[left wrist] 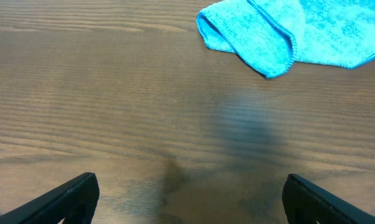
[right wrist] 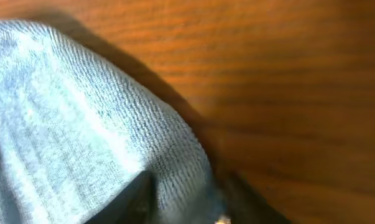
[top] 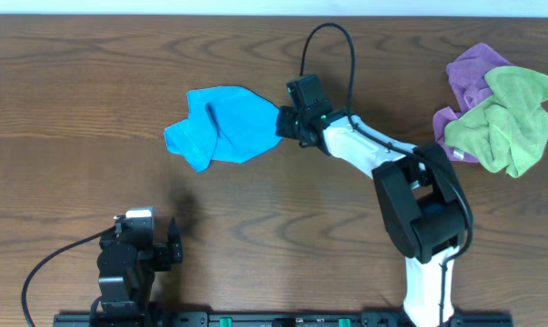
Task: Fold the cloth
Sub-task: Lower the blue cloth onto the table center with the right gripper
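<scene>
The right gripper is closing on the right edge of the blue cloth; in the wrist view, fabric bunches over its finger. The cloth lies crumpled mid-table toward the rear, its left corner folded over. The left gripper hangs wide open near the front edge, well apart. A green cloth and a purple cloth lie heaped at far right.
</scene>
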`<act>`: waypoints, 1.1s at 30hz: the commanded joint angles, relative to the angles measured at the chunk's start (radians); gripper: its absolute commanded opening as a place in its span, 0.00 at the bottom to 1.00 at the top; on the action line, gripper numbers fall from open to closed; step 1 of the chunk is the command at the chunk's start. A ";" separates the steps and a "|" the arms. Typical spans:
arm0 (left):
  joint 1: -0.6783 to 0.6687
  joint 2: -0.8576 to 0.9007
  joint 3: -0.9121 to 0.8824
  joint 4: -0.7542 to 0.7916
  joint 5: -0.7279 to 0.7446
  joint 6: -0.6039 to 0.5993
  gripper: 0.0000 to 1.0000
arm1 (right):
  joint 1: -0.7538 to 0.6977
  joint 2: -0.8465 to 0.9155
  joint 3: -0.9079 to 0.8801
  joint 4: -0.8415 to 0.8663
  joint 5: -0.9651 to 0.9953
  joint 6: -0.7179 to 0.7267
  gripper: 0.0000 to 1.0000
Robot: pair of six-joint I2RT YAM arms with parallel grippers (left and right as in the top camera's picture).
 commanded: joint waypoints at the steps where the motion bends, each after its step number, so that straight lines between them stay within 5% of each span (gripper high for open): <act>1: -0.003 -0.007 -0.007 0.001 -0.018 -0.003 0.95 | 0.017 0.021 -0.016 -0.020 -0.028 0.004 0.09; 2: -0.003 -0.007 -0.007 0.001 -0.018 -0.003 0.95 | 0.016 0.021 -0.016 -0.021 -0.028 0.002 0.01; 13: -0.003 -0.007 -0.007 0.001 -0.018 -0.003 0.95 | -0.008 -0.217 -0.016 -0.267 0.034 -0.047 0.01; 21: -0.003 -0.007 -0.007 0.001 -0.018 -0.003 0.95 | -0.012 -0.405 -0.016 -0.539 0.388 -0.047 0.02; 26: -0.003 -0.007 -0.007 0.001 -0.018 -0.003 0.95 | -0.026 -0.404 -0.016 -0.595 0.402 -0.047 0.42; 33: -0.003 -0.007 -0.007 0.001 -0.018 -0.003 0.95 | 0.005 -0.406 -0.016 -0.599 0.266 -0.187 0.54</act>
